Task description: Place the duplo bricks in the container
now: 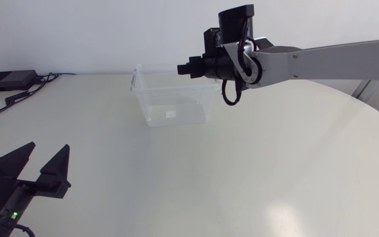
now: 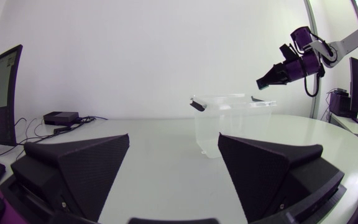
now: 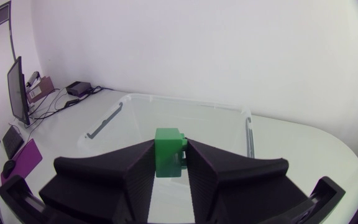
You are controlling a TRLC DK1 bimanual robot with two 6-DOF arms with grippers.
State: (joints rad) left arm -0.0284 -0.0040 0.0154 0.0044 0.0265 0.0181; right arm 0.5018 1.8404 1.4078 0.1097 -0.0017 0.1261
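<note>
A green duplo brick (image 3: 168, 152) is pinched between the fingers of my right gripper (image 3: 169, 146), which is shut on it. That gripper (image 1: 184, 67) hangs above the far right rim of the clear plastic container (image 1: 151, 99), and the right wrist view looks down into the container (image 3: 110, 118) past the brick. The container shows no bricks inside. The left wrist view shows the container (image 2: 232, 124) ahead and the right gripper (image 2: 263, 82) above it. My left gripper (image 1: 48, 150) rests open at the near left of the table, with nothing between its fingers (image 2: 86, 158).
A black box (image 1: 8, 80) with cables lies at the far left corner of the table. The table's rounded edge (image 1: 374, 112) runs behind the right arm.
</note>
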